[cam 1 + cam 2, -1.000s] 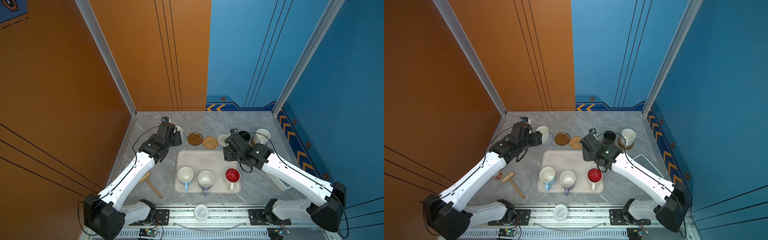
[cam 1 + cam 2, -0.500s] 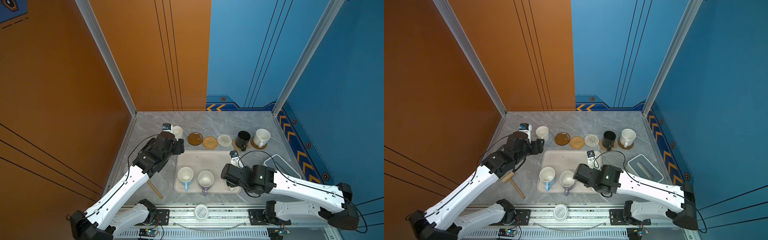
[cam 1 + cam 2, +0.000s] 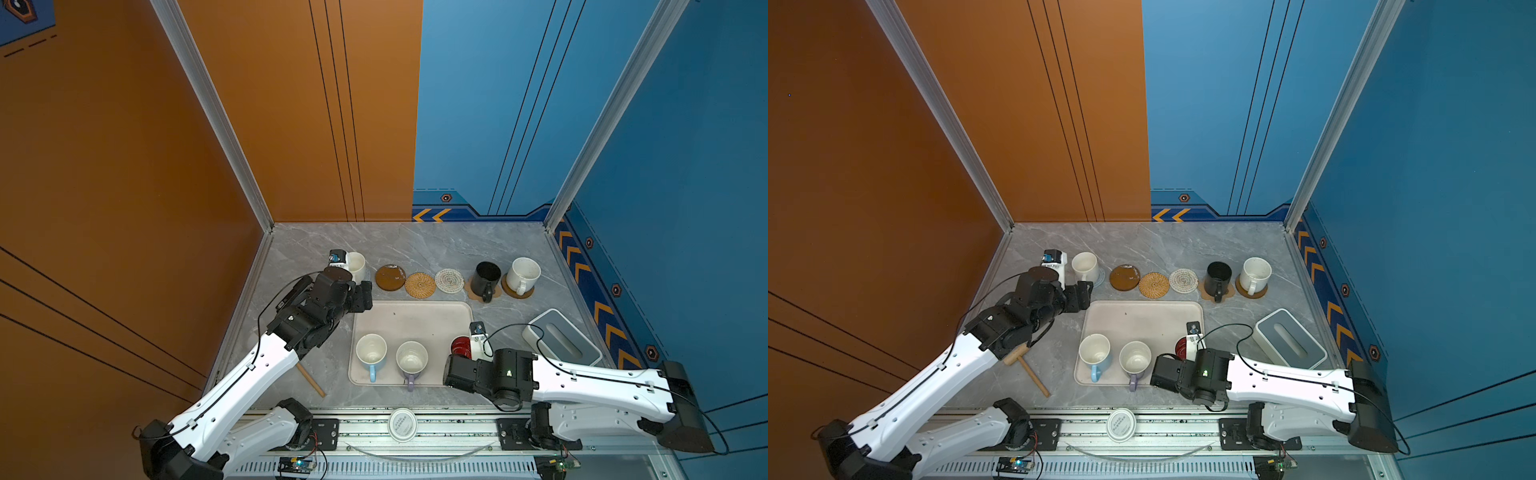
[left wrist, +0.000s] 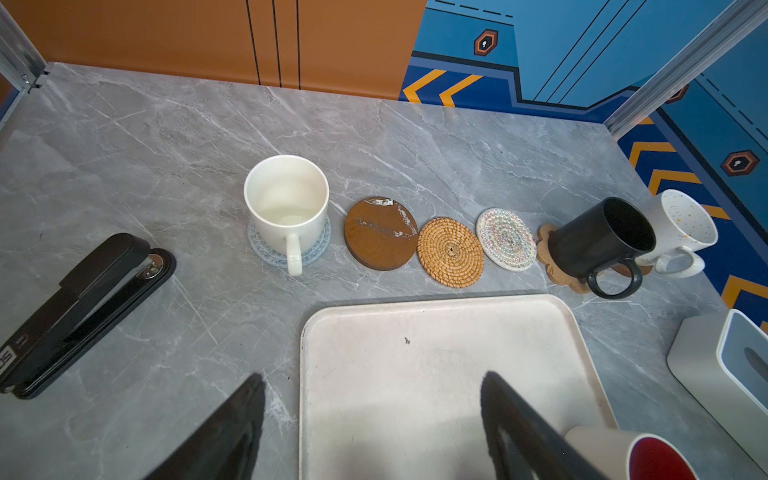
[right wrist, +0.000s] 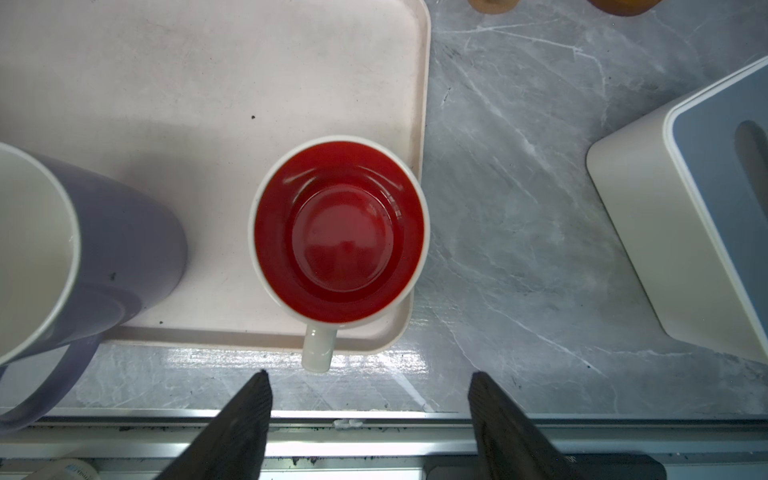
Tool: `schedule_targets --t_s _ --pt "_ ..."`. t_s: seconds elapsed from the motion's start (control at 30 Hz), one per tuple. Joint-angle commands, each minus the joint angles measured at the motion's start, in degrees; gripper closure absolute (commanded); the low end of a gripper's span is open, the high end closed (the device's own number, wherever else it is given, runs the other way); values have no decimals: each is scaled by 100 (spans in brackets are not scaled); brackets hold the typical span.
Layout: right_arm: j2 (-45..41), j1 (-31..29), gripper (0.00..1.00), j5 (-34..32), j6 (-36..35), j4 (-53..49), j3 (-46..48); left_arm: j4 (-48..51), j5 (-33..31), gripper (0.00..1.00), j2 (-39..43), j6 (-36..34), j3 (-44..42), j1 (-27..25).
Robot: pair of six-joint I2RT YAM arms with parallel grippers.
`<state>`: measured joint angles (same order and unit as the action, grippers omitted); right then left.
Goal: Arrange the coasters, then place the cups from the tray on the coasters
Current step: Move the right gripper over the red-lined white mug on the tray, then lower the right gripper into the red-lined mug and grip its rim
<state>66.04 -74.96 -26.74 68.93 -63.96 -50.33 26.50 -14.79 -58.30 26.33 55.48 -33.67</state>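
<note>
Left claw (image 4: 372, 376): jaws spread wide, nothing between them. It hangs over the tray (image 4: 415, 332) at its edge, one finger above the table (image 4: 166, 374) and the other above the tray.

Ahead of the tips runs the coaster row:
- white mug (image 4: 286, 203) standing on the grey-blue coaster (image 4: 318, 249)
- brown disc (image 4: 380, 235), bare
- rattan round (image 4: 451, 251), bare
- whitish woven round (image 4: 506, 239), bare
- black mug (image 4: 602, 237) on the paw coaster (image 4: 561, 276)
- speckled mug (image 4: 681, 224) on the second brown disc (image 3: 517, 293)

A black stapler (image 4: 83, 307) lies on the table off to this claw's outer side, well apart from the tray.

Right claw (image 5: 369, 374): jaws apart, empty. The red-lined mug (image 5: 338, 232) stands upright just ahead of it in a corner of the tray. Its handle reaches over the rim towards the gap between my fingers and touches neither. The lavender mug (image 5: 124, 249) is beside it on the tray, on the side towards my left arm. The light blue mug (image 3: 371, 353) is just beyond that, also on the tray. The white-and-grey box (image 5: 685, 228) sits on the table on this claw's other side, clear of the tray.
</note>
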Motion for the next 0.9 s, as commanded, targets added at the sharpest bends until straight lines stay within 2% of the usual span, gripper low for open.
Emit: schedule_targets --t_s 0.0,0.3,0.4,0.6,0.87 --pt "-101 51 28 121 162 333 216 -110 139 17 -23 -61 -103 -61" --pt "134 294 29 609 -74 1060 549 -239 264 16 38 -75 -204 -69" --pt "239 376 33 725 -142 1154 576 -295 295 16 38 -74 -207 -66" --pt "348 480 51 883 -114 1345 721 -364 331 16 13 -103 -232 -69" --pt "433 620 51 952 -105 1632 831 -431 346 16 -72 -121 -239 -69"
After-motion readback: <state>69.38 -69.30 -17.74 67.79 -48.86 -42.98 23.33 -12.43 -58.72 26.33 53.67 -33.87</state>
